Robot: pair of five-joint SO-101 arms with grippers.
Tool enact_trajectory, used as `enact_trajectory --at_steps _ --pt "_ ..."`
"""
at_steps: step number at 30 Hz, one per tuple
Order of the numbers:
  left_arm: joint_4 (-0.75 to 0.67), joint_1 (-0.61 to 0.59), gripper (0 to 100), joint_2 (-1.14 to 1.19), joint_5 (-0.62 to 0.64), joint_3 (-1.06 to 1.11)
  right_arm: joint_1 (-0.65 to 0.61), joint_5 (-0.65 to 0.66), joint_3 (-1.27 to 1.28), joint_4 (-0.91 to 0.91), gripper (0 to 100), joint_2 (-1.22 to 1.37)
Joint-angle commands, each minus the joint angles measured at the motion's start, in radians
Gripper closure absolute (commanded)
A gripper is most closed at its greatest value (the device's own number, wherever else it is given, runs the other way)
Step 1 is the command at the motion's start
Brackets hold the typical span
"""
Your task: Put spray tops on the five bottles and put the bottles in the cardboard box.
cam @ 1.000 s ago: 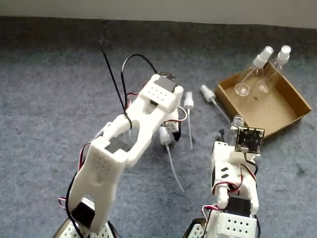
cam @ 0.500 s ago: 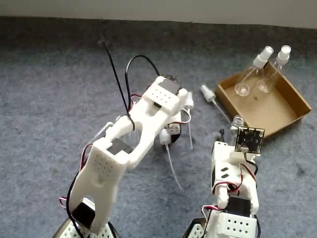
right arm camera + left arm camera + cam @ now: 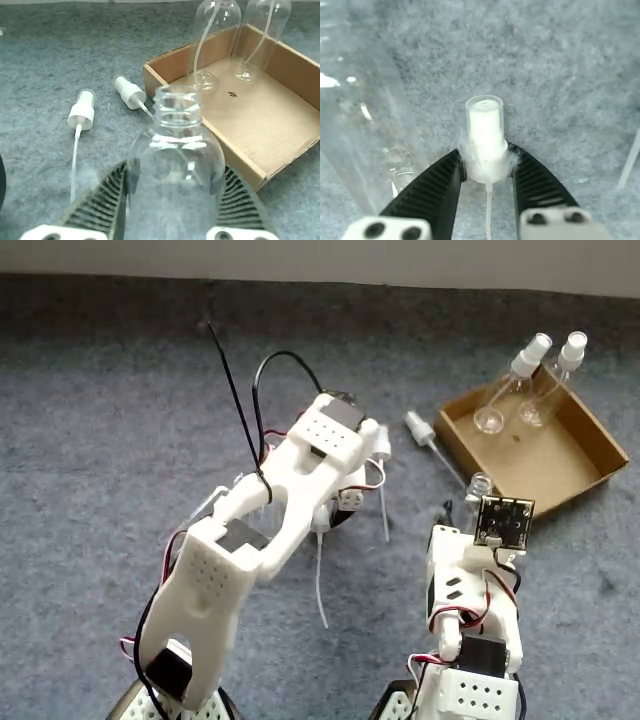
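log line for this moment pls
left gripper: shut on spray top | right gripper: shut on uncapped bottle | box: two capped bottles inside

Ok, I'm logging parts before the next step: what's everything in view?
Box: 1, brown cardboard, right of the arms.
Capped bottles: 2, clear, in the box against its far wall.
Open bottles: at least 2, clear, one in the right tool, the rest on the carpet by the left tool.
Loose spray tops: 2, white, on the carpet beside the box.
Held spray top: 1, white, in the left tool.
Carpet: 1, grey, under everything.
Left tool: 1, black, shut on the held spray top.
Right tool: 1, black, shut on an open bottle.
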Motion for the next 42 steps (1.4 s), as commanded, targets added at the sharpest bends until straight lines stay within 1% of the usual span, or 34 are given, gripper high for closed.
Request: enact_trajectory --at_steps 1,9,13,17,22,28,31,34,36,39,42 --pt "0.009 0.018 99 -0.008 0.005 -0.024 0.007 -0.002 0.018 -0.025 85.8 -0.021" --pt "0.014 0.044 99 -0.03 -0.006 -0.044 0.007 -0.005 0.024 -0.025 85.8 -0.021" --pt "0.017 0.082 99 -0.088 -0.158 -0.131 0.005 -0.006 0.019 -0.025 85.8 -0.021" --pt "0.055 0.082 99 -0.17 -0.256 -0.209 -0.007 -0.002 0.016 -0.027 85.8 -0.021" --pt "0.078 0.042 99 -0.271 -0.338 -0.231 -0.113 -0.002 0.018 -0.027 85.8 -0.021" --pt "0.083 -0.042 99 -0.438 -0.344 -0.229 -0.206 -0.002 0.016 -0.028 85.8 -0.021" --pt "0.117 -0.059 99 -0.542 -0.344 -0.228 -0.263 0.003 0.024 -0.107 85.8 -0.021" --pt "0.121 -0.059 99 -0.644 -0.344 -0.186 -0.306 0.11 0.027 -0.197 85.8 -0.021" --pt "0.121 -0.058 99 -0.71 -0.345 -0.136 -0.335 0.176 0.027 -0.219 85.8 -0.021" --pt "0.12 -0.058 99 -0.809 -0.362 -0.047 -0.374 0.195 0.027 -0.225 85.8 -0.021" --pt "0.114 -0.058 99 -0.897 -0.468 0.03 -0.404 0.193 0.027 -0.229 85.8 -0.021"
